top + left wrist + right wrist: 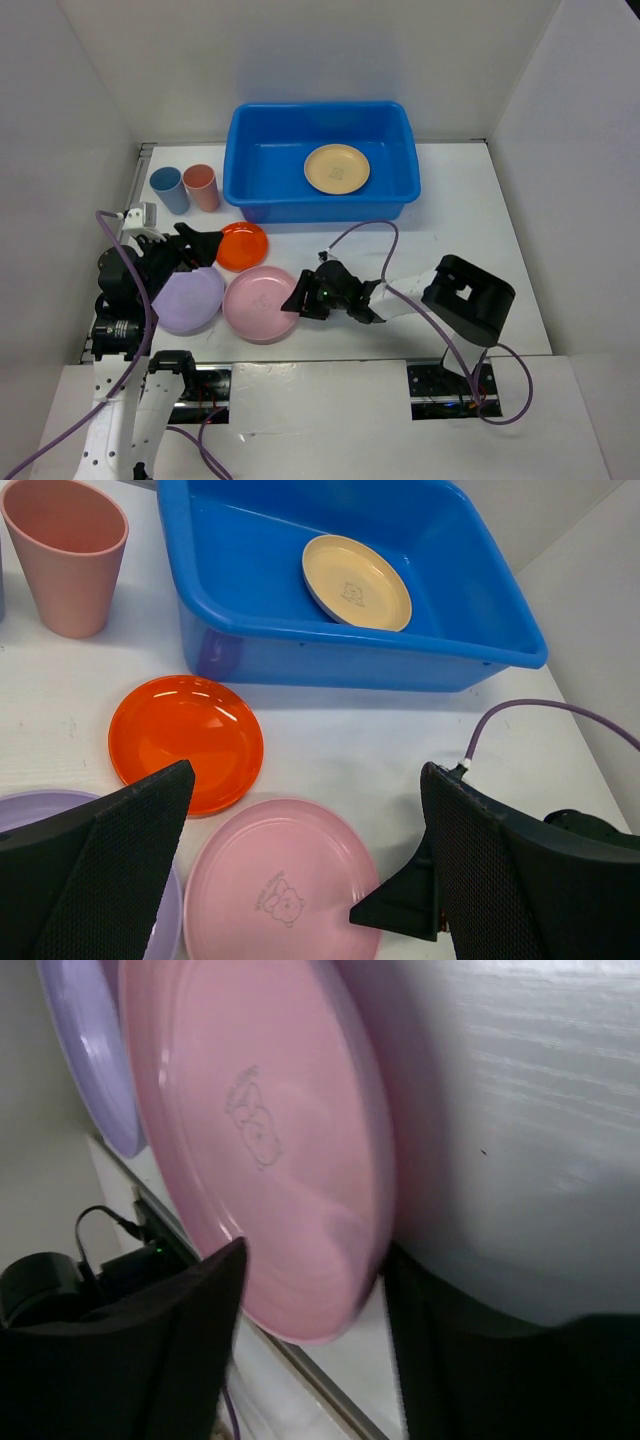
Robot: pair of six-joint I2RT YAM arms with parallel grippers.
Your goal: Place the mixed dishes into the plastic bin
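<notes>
1. Right gripper (pixel 296 302) straddled the pink plate's (pixel 258 303) rim; I couldn't tell whether it was clamped.
2. Left gripper (pixel 306 775) hung with jaws wide apart by the orange plate (pixel 243 246) and lavender plate (pixel 187 299).
3. Yellow plate (pixel 337 168) lay inside the blue bin (pixel 250 195); blue cup (pixel 169 190) and salmon cup (pixel 202 187) stood on the table just left of it.

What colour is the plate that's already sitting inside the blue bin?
Pale yellow; the plate shows best in the left wrist view.
</notes>
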